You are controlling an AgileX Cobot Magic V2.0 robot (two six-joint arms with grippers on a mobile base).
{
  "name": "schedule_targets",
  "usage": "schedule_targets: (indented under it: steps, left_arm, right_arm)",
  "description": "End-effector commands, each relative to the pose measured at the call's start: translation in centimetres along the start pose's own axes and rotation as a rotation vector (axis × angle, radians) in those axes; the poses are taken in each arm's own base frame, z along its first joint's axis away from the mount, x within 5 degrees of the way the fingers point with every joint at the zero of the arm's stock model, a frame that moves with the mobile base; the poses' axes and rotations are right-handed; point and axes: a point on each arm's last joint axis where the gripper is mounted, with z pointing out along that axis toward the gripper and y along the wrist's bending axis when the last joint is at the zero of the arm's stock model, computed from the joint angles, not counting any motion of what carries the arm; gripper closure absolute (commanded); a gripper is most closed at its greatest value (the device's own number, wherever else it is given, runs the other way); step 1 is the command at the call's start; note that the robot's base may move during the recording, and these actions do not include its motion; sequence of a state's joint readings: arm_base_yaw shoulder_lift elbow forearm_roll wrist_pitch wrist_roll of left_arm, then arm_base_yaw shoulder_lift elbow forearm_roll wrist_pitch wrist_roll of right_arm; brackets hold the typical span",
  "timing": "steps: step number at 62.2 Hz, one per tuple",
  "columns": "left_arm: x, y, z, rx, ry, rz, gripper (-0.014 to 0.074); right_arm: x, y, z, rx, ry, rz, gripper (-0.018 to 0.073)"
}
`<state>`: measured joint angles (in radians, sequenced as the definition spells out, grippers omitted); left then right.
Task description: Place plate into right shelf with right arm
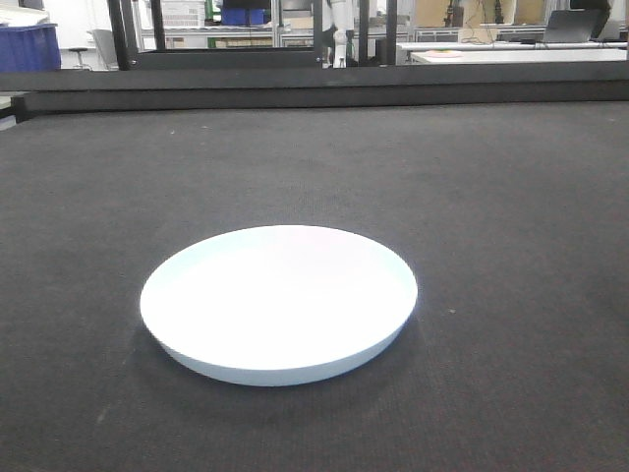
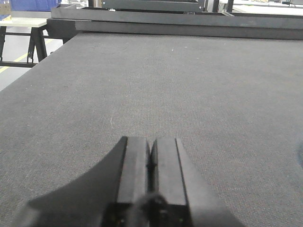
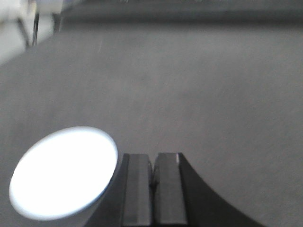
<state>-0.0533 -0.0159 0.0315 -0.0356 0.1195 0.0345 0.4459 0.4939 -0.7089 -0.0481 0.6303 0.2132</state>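
Observation:
The white round plate (image 1: 278, 303) lies flat on the dark grey table top (image 1: 511, 216), near the front and middle in the front view. In the right wrist view the plate (image 3: 64, 171) sits low at the left, just left of my right gripper (image 3: 152, 158), which is shut with nothing between its fingers and does not touch the plate. My left gripper (image 2: 150, 142) is shut too, over bare table surface, with just the plate's edge at the right of its view. Neither gripper shows in the front view. The right shelf is out of view.
A raised black bar (image 1: 314, 93) runs along the table's far edge. Beyond it stand black frame posts (image 1: 123, 34), a blue bin (image 1: 28, 47) at far left and white benches (image 1: 511, 54). The table's left edge and floor (image 2: 19, 52) show in the left wrist view.

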Motion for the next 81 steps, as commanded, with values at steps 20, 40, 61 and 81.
schedule_targets:
  steps: [20, 40, 61, 81]
  left_arm:
    - [-0.5, 0.0, 0.0, -0.005, -0.081, -0.009, 0.0643]
    - [-0.5, 0.0, 0.0, -0.005, -0.081, -0.009, 0.0643]
    - [-0.5, 0.0, 0.0, -0.005, -0.081, -0.009, 0.0643]
    - [-0.5, 0.0, 0.0, -0.005, -0.081, -0.009, 0.0643]
  right_arm:
    - [-2.5, 5.2, 15.1, -0.033, 0.622, -0.145, 0.0494]
    - [1.0, 7.3, 25.1, 0.001, 0.857, -0.180, -0.0078]
    - [2.5, 7.7, 28.0, -0.004, 0.862, -0.125, -0.0062]
    - [2.1, 6.2, 28.6, 0.017, 0.848, -0.026, -0.0038]
